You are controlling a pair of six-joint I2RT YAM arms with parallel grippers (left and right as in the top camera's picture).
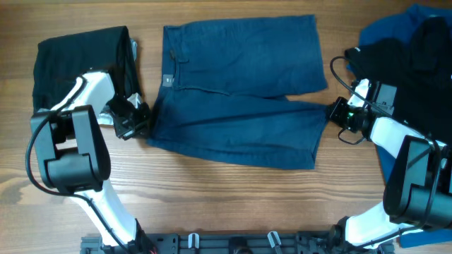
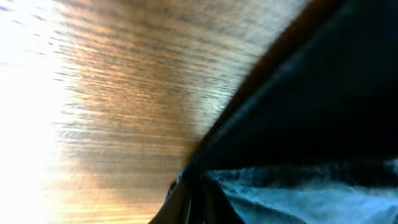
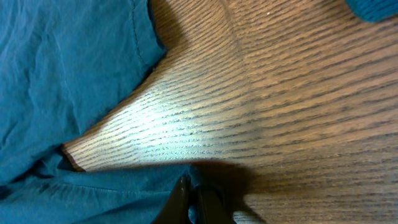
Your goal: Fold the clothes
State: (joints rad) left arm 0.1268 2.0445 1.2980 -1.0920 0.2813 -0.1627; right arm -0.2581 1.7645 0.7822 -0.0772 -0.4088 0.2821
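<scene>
Worktop [image 1: 233, 204], wood-grain, fills the overhead frame. Navy shorts [image 1: 240, 92] lie flat at centre, waistband at the left, both legs running toward the right; the upper leg is spread smooth and the lower leg sits slightly askew below it. Heap at upper right: blue garment [image 1: 385, 35] with black garment [image 1: 409, 63] on top, apart from the shorts. Folded black garment [image 1: 78, 60] at upper left, just beside the waistband end. Left arm [image 1: 70, 148] comes in from lower left, right arm [image 1: 413, 176] from lower right. Left fingers [image 1: 141, 120] are clenched on the lower left edge of the shorts; the wrist view is blurred but shows dark cloth running into the tips. Right fingers [image 1: 334, 111] are clenched on the hem corner of the lower leg at centre right, with cloth meeting the tips in the wrist view.
</scene>
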